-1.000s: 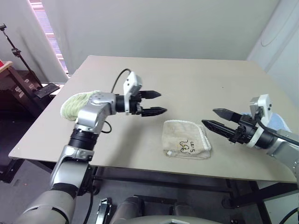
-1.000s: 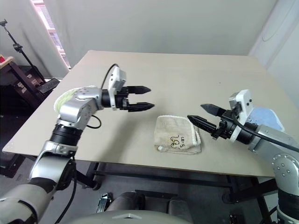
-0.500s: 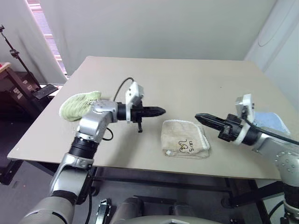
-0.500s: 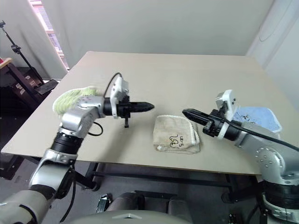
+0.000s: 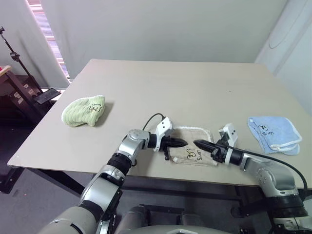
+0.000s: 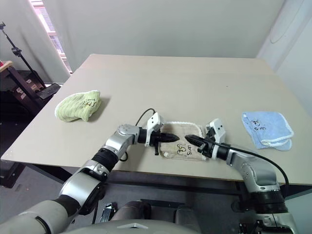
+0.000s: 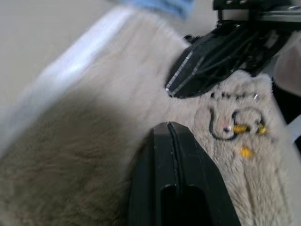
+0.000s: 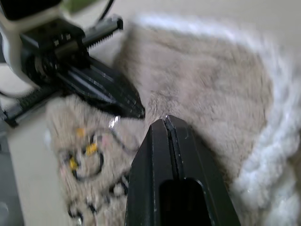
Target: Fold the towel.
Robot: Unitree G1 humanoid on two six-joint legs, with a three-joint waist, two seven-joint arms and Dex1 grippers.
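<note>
The towel (image 5: 195,157) is a small folded beige bundle with white corded edging and a handwritten mark, lying near the table's front edge. My left gripper (image 5: 183,144) comes in from the left, shut, its tip low over the towel's middle. From the right, my right gripper (image 5: 197,144) is shut too and points at the left one, so the two tips nearly meet. Nothing shows between either pair of fingers. The left wrist view has the left gripper (image 7: 170,126) on the terry pile (image 7: 84,150) with the right gripper's tip (image 7: 171,89) just ahead. In the right wrist view the right gripper (image 8: 164,121) faces the left gripper's tip (image 8: 136,110).
A light green cloth (image 5: 85,110) lies bunched at the table's left side. A light blue cloth (image 5: 273,134) lies at the right edge. The tan table (image 5: 170,83) stretches back to a white wall. Dark equipment stands on the floor at the far left.
Both grippers went from open to shut. Both arms came down and toward each other until the tips met over the towel. The towel itself has not moved.
</note>
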